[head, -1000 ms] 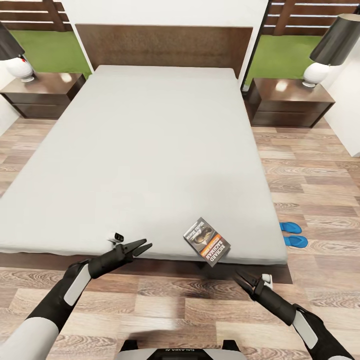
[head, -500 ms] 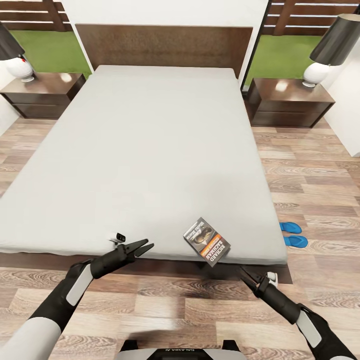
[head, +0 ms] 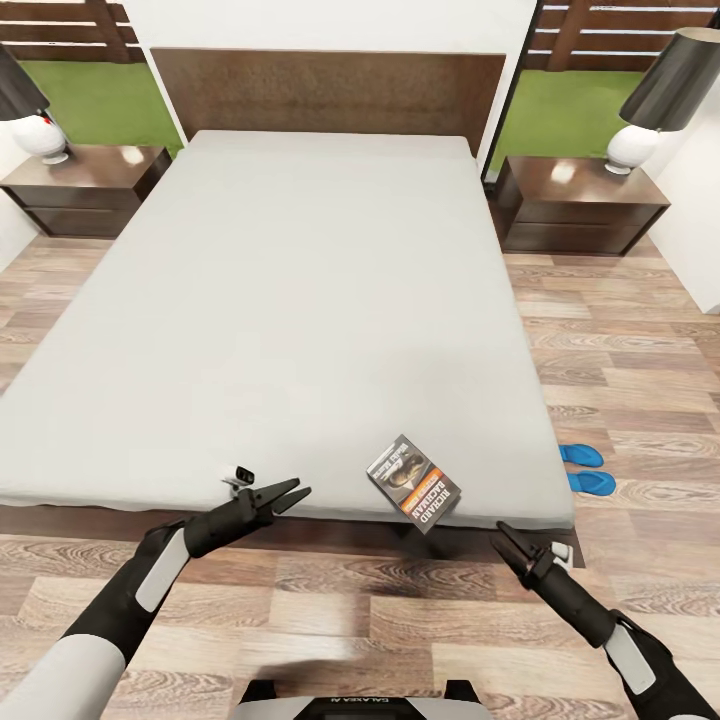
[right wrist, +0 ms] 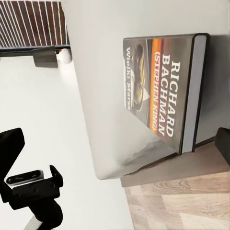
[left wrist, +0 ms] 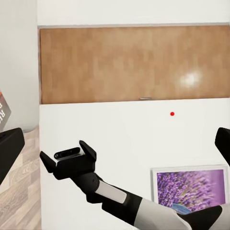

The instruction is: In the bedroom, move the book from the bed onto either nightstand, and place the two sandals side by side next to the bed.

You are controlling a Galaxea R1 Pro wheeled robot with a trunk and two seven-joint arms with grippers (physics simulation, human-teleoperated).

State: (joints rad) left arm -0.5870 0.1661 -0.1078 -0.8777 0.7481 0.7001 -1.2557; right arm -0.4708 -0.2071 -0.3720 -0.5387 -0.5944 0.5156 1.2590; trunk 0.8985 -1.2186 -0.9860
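Right gripper (left wrist: 68,162), perhaps open

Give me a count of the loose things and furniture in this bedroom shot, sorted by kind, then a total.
Bed: 1
Nightstands: 2
Lamps: 2
Book: 1
Blue sandals: 2
Total: 8

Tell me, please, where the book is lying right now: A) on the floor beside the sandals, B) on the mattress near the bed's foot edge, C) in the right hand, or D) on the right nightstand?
B: the book rests flat on the grey mattress of the bed, near its foot edge.
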